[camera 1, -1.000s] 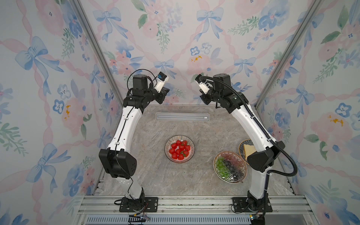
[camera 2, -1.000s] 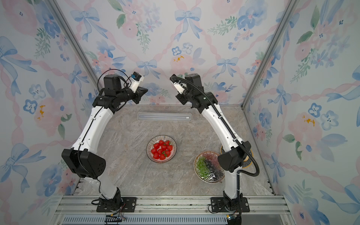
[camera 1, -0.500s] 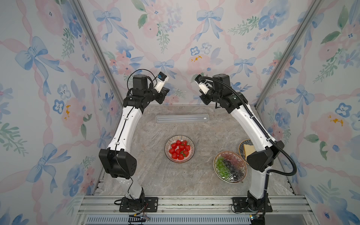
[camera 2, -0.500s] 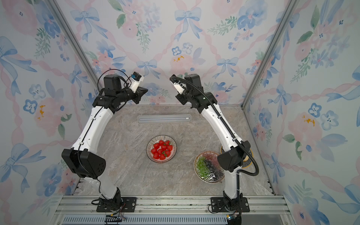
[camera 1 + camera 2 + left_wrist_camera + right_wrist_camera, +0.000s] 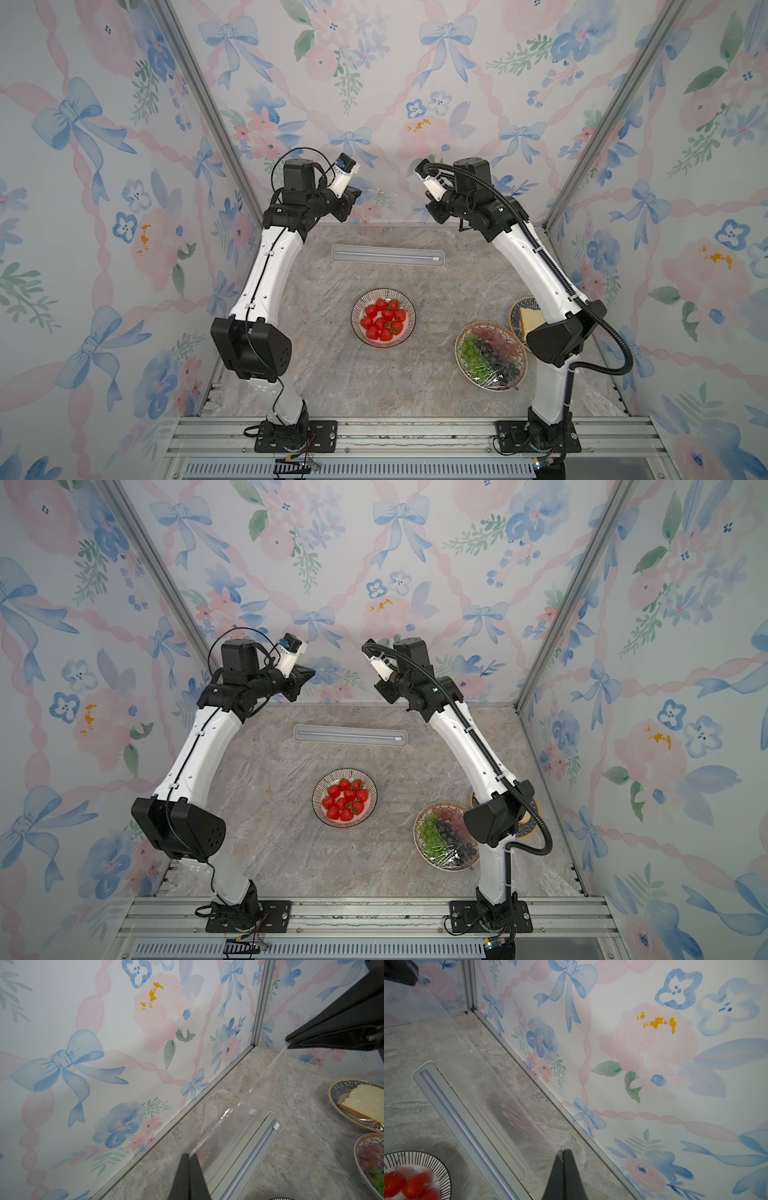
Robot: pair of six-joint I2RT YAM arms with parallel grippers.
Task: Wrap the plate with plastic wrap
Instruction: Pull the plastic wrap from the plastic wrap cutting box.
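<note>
So, in both top views: my L gripper [image 5: 356, 193] & R gripper [image 5: 431, 208] hang high over the box [image 5: 387, 258]. Strawberry plate [image 5: 356, 332] is bare, not covered yet.
L wrist: jaws clenched on a plastic wrap [image 5: 239, 1115] corner.
R wrist: same grip, sheet spread btwn both.
Left to do: lower, drape, tuck.

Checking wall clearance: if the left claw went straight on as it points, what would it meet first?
Probably the flowered back wall, low down; the right claw, also gripping the plastic wrap, sits off that line. Depth is unclear.
</note>
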